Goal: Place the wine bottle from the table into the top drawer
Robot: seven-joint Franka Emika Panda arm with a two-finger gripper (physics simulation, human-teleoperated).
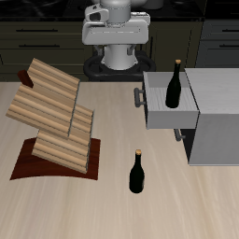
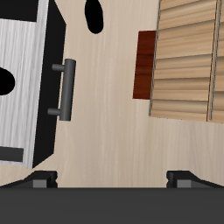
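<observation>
While the claw (image 2: 112, 178) hangs spread and empty, one wine bottle (image 1: 175, 85) stands in the top drawer (image 1: 166, 116).

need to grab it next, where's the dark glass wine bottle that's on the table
In the exterior view the dark glass wine bottle stands upright on the pale wooden table near its front edge, between the slatted wooden rack and the grey cabinet.

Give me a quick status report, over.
Gripper raised above the table, jaws open, empty. One wine bottle upright in the open top drawer. Second bottle upright on the table. Path clear.
</observation>
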